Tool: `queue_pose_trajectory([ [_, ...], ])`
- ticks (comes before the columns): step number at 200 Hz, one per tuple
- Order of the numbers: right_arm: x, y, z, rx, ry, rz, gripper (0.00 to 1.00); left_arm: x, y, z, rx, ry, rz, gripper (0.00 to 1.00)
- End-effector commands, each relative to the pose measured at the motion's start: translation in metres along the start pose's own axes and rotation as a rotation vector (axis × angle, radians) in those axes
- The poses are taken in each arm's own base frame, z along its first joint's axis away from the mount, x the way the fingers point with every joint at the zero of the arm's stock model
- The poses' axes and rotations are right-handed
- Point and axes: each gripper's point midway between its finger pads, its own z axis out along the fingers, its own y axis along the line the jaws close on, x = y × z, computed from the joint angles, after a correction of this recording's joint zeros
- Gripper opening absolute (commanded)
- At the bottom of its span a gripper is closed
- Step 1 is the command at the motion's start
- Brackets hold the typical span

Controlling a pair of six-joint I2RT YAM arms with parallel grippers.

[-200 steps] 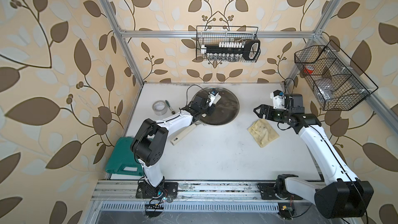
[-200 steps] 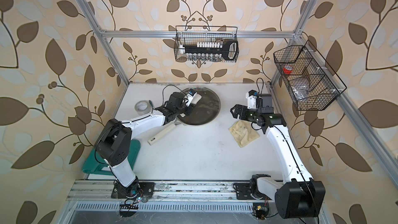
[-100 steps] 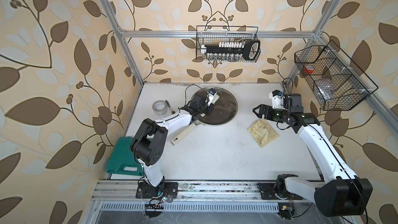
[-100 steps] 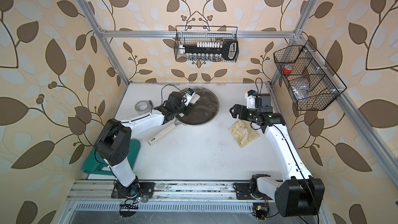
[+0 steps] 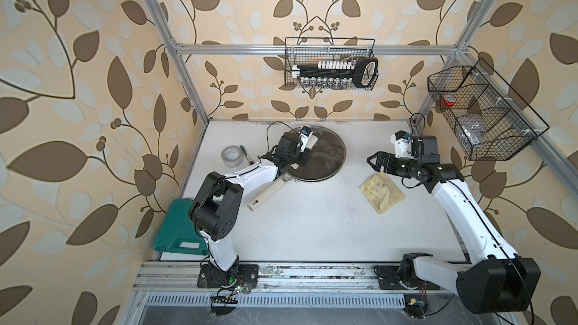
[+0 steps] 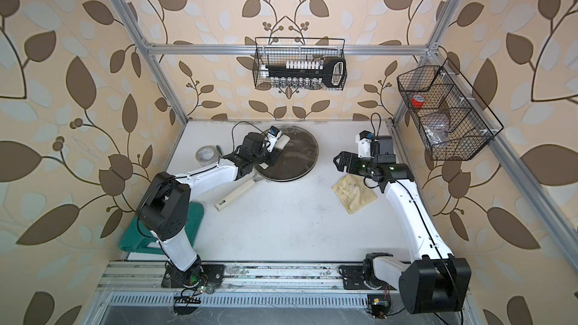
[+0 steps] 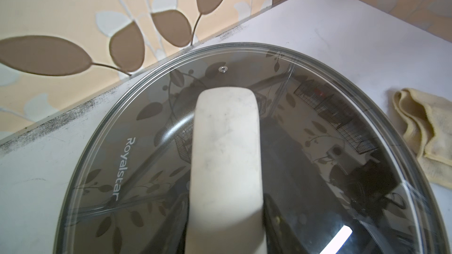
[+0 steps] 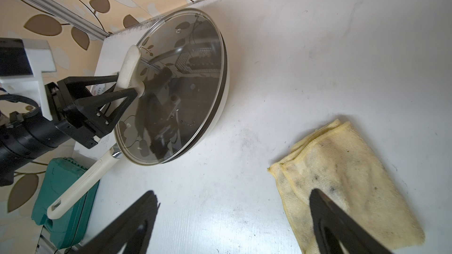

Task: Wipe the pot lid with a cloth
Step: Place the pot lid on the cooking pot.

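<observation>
My left pincer (image 8: 127, 85) is clamped on the long cream-white bar handle (image 7: 226, 142) of the large, round, clear glass pot lid (image 5: 325, 154). So I judge the holding half of the job to be in place. The lid lies at the far side of the white surface (image 5: 312, 229), on top of the dark frying pan (image 8: 220, 108) whose cream handle sticks out toward the left arm. I cannot tell whether the lid is seated on the pan or raised a little off it.

The wiping half has not begun. The soft, pale yellow-beige cloth (image 5: 381, 192), folded and stained with dark specks, lies flat on the surface, well apart from the lid on the right arm's side. My right pincer (image 8: 233, 193) hangs above the cloth's near edge with its jaws spread wide and nothing between them. One finger is over the fabric and the other is over bare surface.

By my reckoning, what is left is to grasp the cloth, carry it to the glass and rub it clean. In the left wrist view the glass shows mostly reflections, so I cannot judge how dirty it is.
</observation>
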Motion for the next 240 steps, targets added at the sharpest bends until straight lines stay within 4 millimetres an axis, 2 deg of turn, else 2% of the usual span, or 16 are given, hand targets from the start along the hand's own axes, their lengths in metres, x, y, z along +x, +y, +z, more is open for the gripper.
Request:
queue_pose_trajectory([
  [1,-0.001,0.005,0.002,-0.018,0.000,0.002,0.96,-0.068,0.005,-0.022,0.005,-0.239,-0.081,0.15],
  [12,-0.001,0.005,0.002,-0.017,0.000,0.002,0.96,-0.066,0.012,-0.023,-0.035,-0.227,-0.052,0.15],
  [23,-0.001,0.004,0.002,-0.015,-0.001,0.000,0.96,-0.064,0.016,-0.026,-0.064,-0.214,-0.008,0.08],
  [32,-0.001,0.004,0.002,-0.014,0.000,0.001,0.96,-0.062,0.015,-0.026,-0.066,-0.196,0.054,0.07],
  [48,-0.001,0.005,0.002,-0.017,0.002,0.001,0.96,-0.060,0.015,-0.028,-0.072,-0.185,0.080,0.13],
  [69,-0.001,0.004,0.001,-0.013,0.002,0.000,0.96,-0.060,0.009,-0.029,-0.034,-0.184,0.075,0.17],
  [93,0.000,0.005,0.000,-0.016,0.003,0.001,0.96,-0.059,0.002,-0.028,0.009,-0.183,0.033,0.41],
  [113,0.001,0.004,0.000,-0.013,0.003,0.000,0.96,-0.059,-0.004,-0.027,0.034,-0.178,0.024,0.70],
  [146,0.000,0.005,-0.001,-0.011,-0.004,-0.002,0.96,-0.068,-0.003,-0.037,0.019,-0.190,0.039,0.86],
  [161,-0.001,0.006,-0.001,-0.016,-0.003,-0.002,0.96,-0.073,0.001,-0.045,-0.002,-0.200,0.046,0.98],
  [207,-0.009,0.005,-0.001,-0.005,-0.032,-0.024,0.96,-0.089,0.015,-0.081,-0.079,-0.211,-0.038,0.99],
  [227,-0.019,-0.002,-0.003,0.040,-0.077,-0.034,0.96,-0.084,0.022,-0.102,-0.114,-0.178,-0.081,0.99],
  [234,-0.022,-0.005,-0.003,0.056,-0.098,-0.045,0.96,-0.076,0.024,-0.105,-0.126,-0.153,-0.091,0.99],
  [236,-0.023,-0.006,-0.004,0.062,-0.104,-0.048,0.96,-0.082,0.025,-0.117,-0.131,-0.178,-0.094,0.99],
  [240,-0.026,-0.007,-0.004,0.072,-0.118,-0.057,0.96,-0.078,0.026,-0.121,-0.139,-0.171,-0.097,0.99],
])
